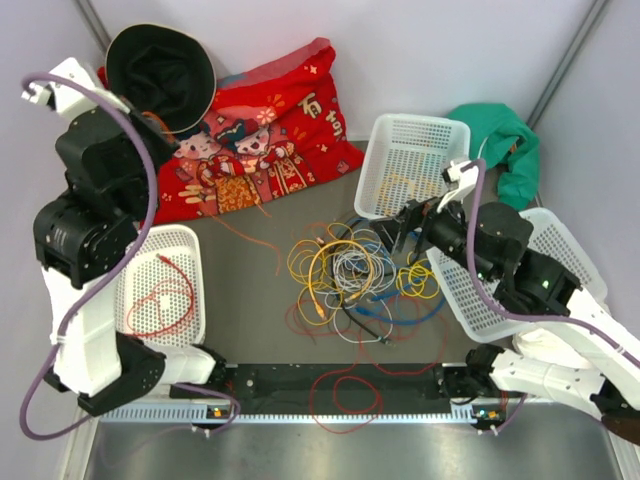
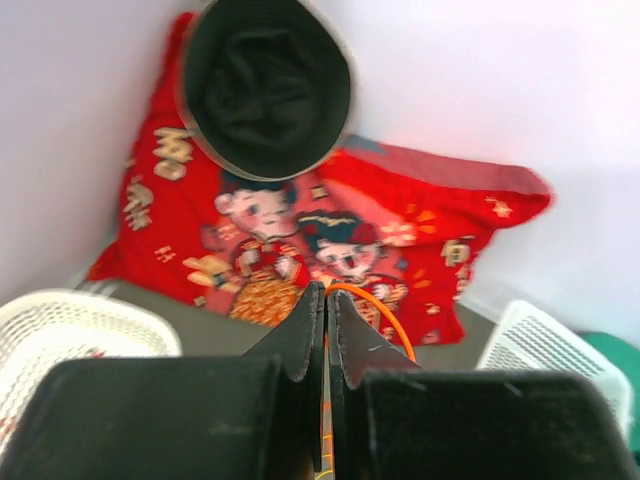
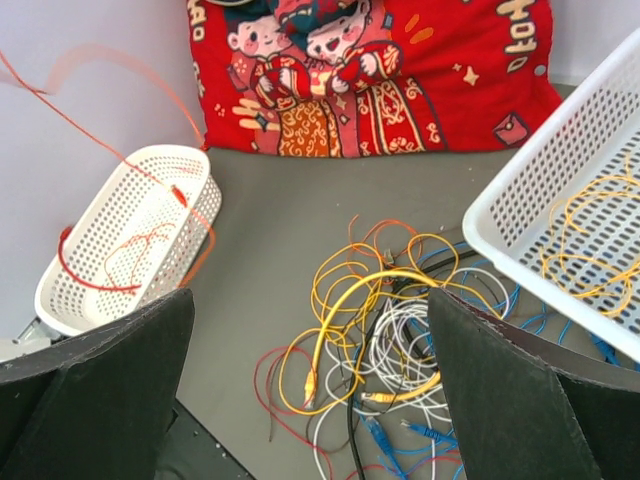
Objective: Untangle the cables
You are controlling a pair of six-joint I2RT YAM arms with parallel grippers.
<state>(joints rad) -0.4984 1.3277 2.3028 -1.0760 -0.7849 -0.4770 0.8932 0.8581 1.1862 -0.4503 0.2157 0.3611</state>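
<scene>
**Cable Heap at Centre of Counter**

The cables (image 1: 345, 275) lie heaped on the counter (image 1: 245, 300) between the left basket (image 1: 199, 290) and the right basket (image 1: 565, 245). The left claw (image 2: 327, 300), pressed together, pinches an orange cable (image 2: 385, 310) before a red cushion (image 2: 440, 230) and a black hat (image 2: 265, 90). The right claw (image 3: 310, 300) hangs spread above the heap.

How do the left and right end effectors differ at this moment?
The left end effector is shut, pinching an orange cable; the right end effector is open and holds nothing. The left end effector points at the red printed fabric by the wall; the right end effector points nearly level above the cable tangle. Both have black fingers.
</scene>
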